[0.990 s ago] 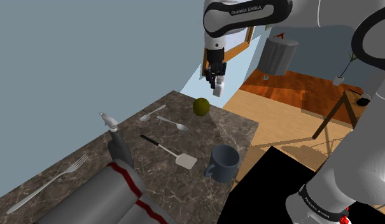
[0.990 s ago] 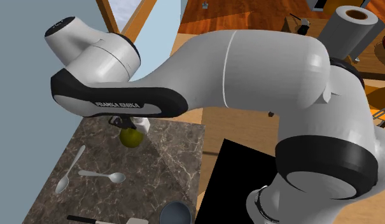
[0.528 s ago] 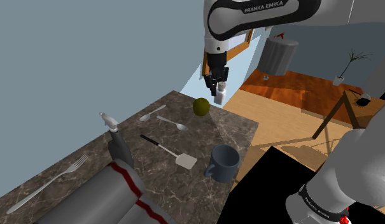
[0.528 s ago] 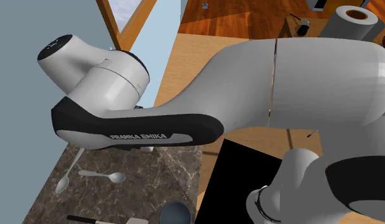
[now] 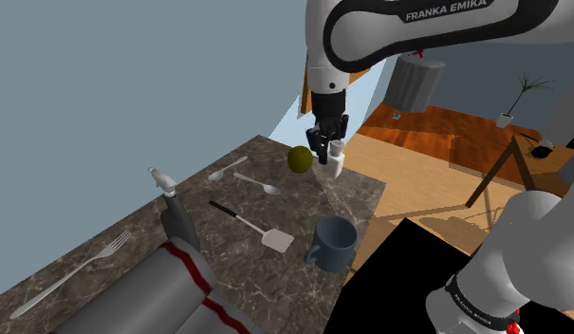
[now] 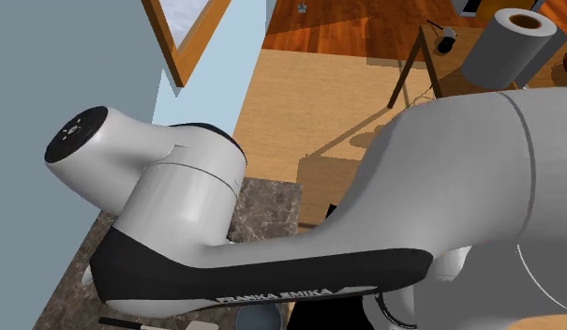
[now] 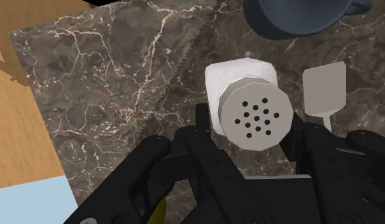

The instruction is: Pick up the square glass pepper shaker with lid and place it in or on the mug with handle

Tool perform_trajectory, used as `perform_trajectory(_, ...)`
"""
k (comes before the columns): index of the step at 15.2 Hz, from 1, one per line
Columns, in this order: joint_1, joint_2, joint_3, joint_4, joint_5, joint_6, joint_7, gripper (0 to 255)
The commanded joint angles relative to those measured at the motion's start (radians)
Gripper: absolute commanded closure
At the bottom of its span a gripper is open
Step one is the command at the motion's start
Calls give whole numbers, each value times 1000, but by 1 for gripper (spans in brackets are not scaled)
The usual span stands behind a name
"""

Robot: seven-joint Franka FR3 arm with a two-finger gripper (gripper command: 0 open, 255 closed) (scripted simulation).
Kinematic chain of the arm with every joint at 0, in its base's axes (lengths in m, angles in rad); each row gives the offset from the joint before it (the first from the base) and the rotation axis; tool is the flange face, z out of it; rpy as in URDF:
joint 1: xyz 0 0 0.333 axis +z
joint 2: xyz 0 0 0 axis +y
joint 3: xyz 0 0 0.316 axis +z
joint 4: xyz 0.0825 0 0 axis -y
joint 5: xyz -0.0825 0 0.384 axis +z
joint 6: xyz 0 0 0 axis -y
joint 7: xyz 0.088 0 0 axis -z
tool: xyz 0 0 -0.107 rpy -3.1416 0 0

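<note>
My black gripper [image 5: 328, 150] hangs high above the far part of the marble counter [image 5: 275, 204], shut on a white square pepper shaker [image 5: 337, 157]. In the wrist view the shaker [image 7: 242, 79] sits clasped between the two fingers [image 7: 202, 119], and its grey lid [image 7: 256, 119] with several holes faces the camera. A dark blue-grey mug with a handle [image 5: 332, 244] stands upright near the counter's front edge, below the gripper and nearer the stand. The mug's rim [image 7: 296, 16] shows beyond the shaker.
On the counter lie a green round fruit [image 5: 298, 159], two spoons [image 5: 258, 183], a spatula [image 5: 256, 228] and a fork [image 5: 71, 275]. A spray bottle [image 5: 175, 213] and a grey cylinder with red stripes [image 5: 171, 294] stand nearer. A wall runs along the counter's left. The arm [image 6: 300, 272] looms large in the second exterior view.
The gripper has carried the shaker down and toward the shoulder view's right, from beyond the fruit to over the counter. The arm has swung in front of the second exterior camera.
</note>
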Motion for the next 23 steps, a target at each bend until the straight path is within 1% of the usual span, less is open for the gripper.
perform_trajectory(1, 18, -37, 23, -37, 17, 1, 37, 255)
perform_trajectory(9, 107, -165, 139, -143, 110, -11, 207, 255)
perform_trajectory(23, 110, -125, 155, -298, 116, 184, 202, 255)
